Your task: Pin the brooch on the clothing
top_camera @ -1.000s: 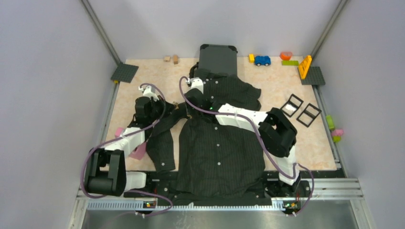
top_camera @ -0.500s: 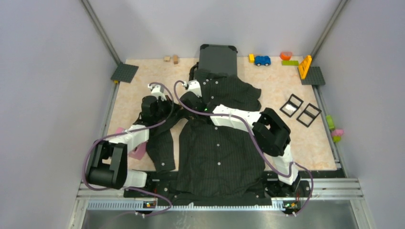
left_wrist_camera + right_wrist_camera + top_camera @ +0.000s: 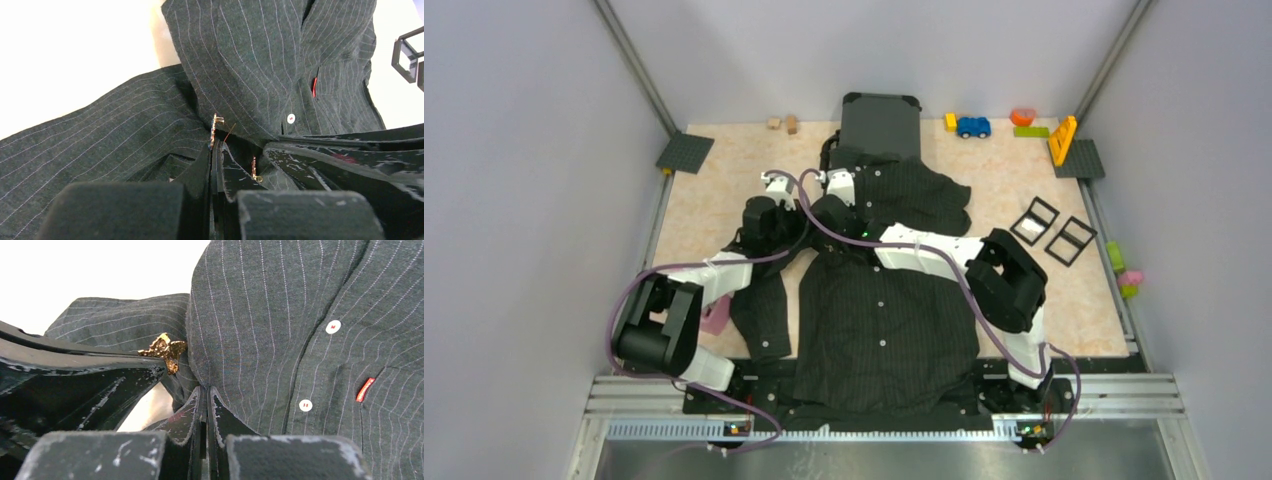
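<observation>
Brooch (image 3: 214, 131), long axis upright, seemingly facing shirt (image 3: 260, 60)

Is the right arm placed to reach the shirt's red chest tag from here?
Probably yes: the red tag lies bare on the shirt close beside the right gripper, nothing over it. The jaws are shut at a fabric fold, so they'd need to open first.

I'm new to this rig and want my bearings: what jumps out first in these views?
A black pinstriped button-up shirt lies spread across the middle of the pale table. Near its collar the left jaws are shut on a small glittering gold brooch, and the right jaws pinch a fold of the fabric beside it. A dark grey hard suitcase sits at the far edge.
</observation>
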